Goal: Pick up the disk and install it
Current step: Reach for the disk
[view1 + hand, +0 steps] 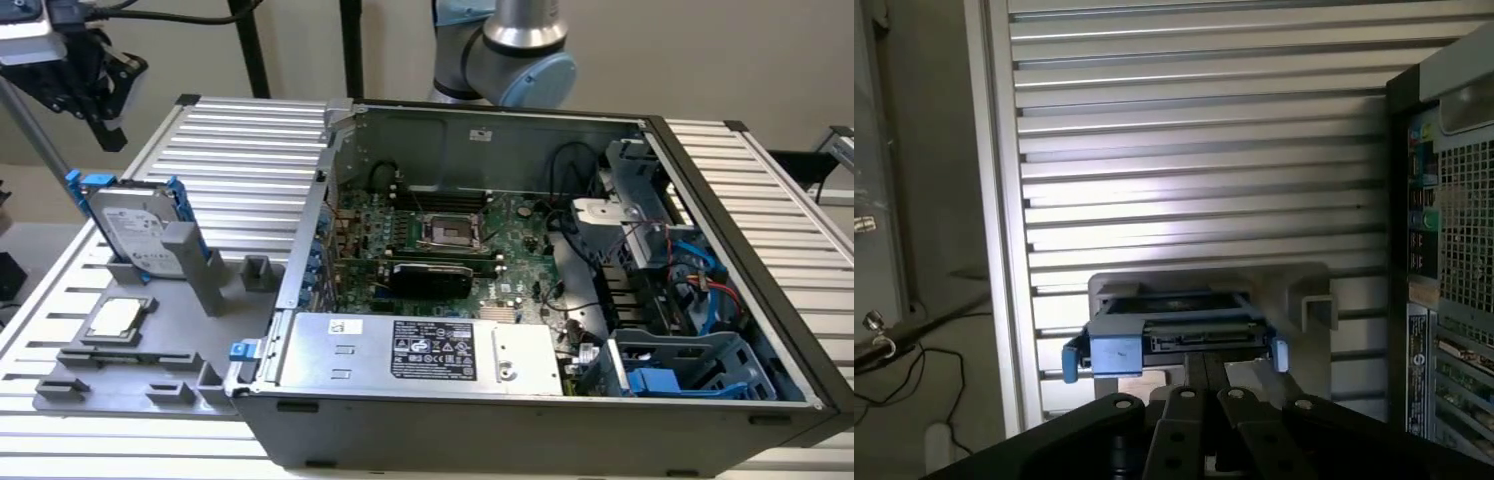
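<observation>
The disk (138, 228) is a silver-grey drive with a white label in a blue carrier frame. It stands on edge in a grey holder (200, 265) at the exterior view's left, beside the open computer case (320, 240). My gripper (110, 135) hangs above and slightly behind it, clear of it, with nothing held. In the wrist view I look down on the disk's top edge and its blue frame (1174, 340). My gripper (1204, 385) has its fingers pressed together, shut, just short of that frame.
A small square silver chip (114, 318) lies on the grey fixture plate (134, 375) in front of the disk. Inside the case sit the motherboard (441, 235), a grey power-supply box (427, 350) and a blue-grey drive cage (687, 365). Ribbed aluminium table (254, 150) surrounds everything.
</observation>
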### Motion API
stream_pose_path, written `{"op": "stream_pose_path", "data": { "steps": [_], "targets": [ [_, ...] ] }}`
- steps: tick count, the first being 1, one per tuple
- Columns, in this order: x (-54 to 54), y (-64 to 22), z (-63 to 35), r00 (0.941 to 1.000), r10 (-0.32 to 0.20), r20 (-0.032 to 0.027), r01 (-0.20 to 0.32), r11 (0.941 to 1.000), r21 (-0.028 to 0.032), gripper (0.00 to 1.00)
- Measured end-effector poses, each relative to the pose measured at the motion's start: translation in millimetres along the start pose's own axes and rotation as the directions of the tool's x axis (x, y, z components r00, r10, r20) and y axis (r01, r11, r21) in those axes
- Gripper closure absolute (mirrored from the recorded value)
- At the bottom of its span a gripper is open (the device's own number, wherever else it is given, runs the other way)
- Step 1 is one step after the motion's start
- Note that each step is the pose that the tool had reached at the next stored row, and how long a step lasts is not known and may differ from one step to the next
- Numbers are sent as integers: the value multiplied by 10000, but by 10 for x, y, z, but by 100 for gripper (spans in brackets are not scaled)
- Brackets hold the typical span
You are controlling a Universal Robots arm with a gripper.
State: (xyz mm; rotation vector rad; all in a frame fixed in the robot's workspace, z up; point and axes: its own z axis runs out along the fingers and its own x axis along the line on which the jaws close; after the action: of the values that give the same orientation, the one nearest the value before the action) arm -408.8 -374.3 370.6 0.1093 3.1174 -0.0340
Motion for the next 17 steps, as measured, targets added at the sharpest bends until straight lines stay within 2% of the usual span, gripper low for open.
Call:
{"op": "stream_pose_path", "data": {
  "steps": [5, 8, 17],
  "targets": [
    [231, 13, 10, 10000, -4, -30, 5, 9999, 111, 89],
    [362, 11, 9, 10000, -5, -75, 6, 9999, 137, 89],
    [376, 10, 8, 10000, -5, -76, 6, 9999, 146, 89]
  ]
}}
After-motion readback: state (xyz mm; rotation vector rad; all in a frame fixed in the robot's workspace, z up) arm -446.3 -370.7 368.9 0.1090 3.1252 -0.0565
